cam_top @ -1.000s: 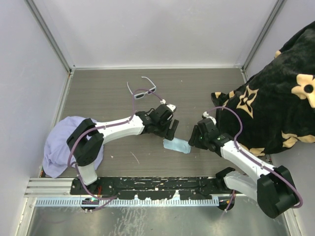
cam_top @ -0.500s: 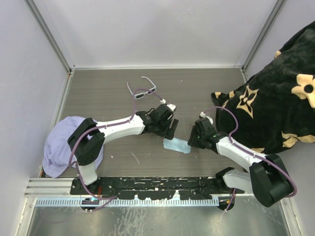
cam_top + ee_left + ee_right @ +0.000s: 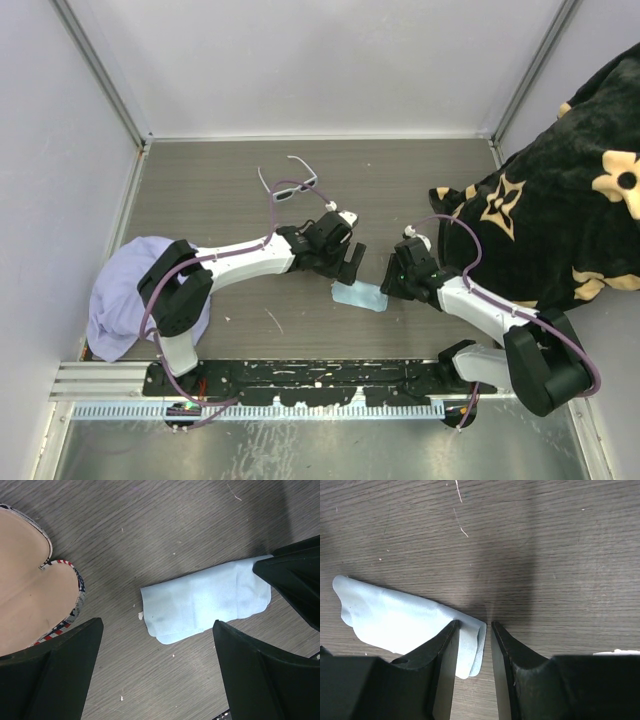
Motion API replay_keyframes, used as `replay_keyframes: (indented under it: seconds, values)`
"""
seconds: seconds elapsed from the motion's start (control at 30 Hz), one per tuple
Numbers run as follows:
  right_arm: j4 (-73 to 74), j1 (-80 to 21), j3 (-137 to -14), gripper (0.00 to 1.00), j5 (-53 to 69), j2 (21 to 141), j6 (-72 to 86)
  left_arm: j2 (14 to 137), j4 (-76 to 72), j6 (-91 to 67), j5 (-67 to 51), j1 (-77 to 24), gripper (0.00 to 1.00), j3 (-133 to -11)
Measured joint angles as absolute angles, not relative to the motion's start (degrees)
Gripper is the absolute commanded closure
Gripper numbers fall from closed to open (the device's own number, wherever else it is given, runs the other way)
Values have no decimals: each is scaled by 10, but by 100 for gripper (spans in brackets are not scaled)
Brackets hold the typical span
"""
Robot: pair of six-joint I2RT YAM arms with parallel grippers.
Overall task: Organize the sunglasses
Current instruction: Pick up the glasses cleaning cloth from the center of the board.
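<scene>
At table centre: left gripper fingers wide apart over light blue cloth; right gripper fingers narrow, straddling its folded end, cannot tell if clamped; sunglasses far back, well apart, untouched; best pinch both layers, lift slowly

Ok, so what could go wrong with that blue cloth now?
The right gripper has its jaws narrowly apart around only the folded end of the cloth. It might pinch just one thin layer, and the cloth could slip out or unfold. The left gripper hangs open right over the same cloth, close to the right one, so the two could bump. The case lies just beside and could get nudged.
</scene>
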State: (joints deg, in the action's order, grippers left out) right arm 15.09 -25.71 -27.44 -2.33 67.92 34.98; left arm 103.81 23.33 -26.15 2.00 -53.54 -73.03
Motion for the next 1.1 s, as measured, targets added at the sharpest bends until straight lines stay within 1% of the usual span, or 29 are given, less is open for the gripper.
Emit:
replay_keyframes:
  seconds: [0.03, 0.47, 0.57, 0.67, 0.77, 1.0, 1.1]
  values:
    - [151, -257, -274, 65, -23, 679, 348, 1038, 233, -262, 21, -535, 1, -730]
    - [144, -257, -274, 84, -25, 687, 342, 1038, 226, -261, 22, -535, 2, -730]
    - [144, -257, -274, 90, -24, 688, 342, 1038, 225, -261, 21, -535, 2, -730]
    - [142, -257, -274, 98, -23, 689, 341, 1038, 225, -262, 21, -535, 2, -730]
    - [141, -257, -274, 100, -23, 689, 340, 1040, 225, -262, 21, -534, 1, -731]
    - [141, -257, -273, 100, -23, 689, 339, 1062, 225, -268, 16, -528, 14, -731]
    - [143, -257, -273, 100, -23, 687, 339, 1078, 225, -273, 12, -528, 23, -736]
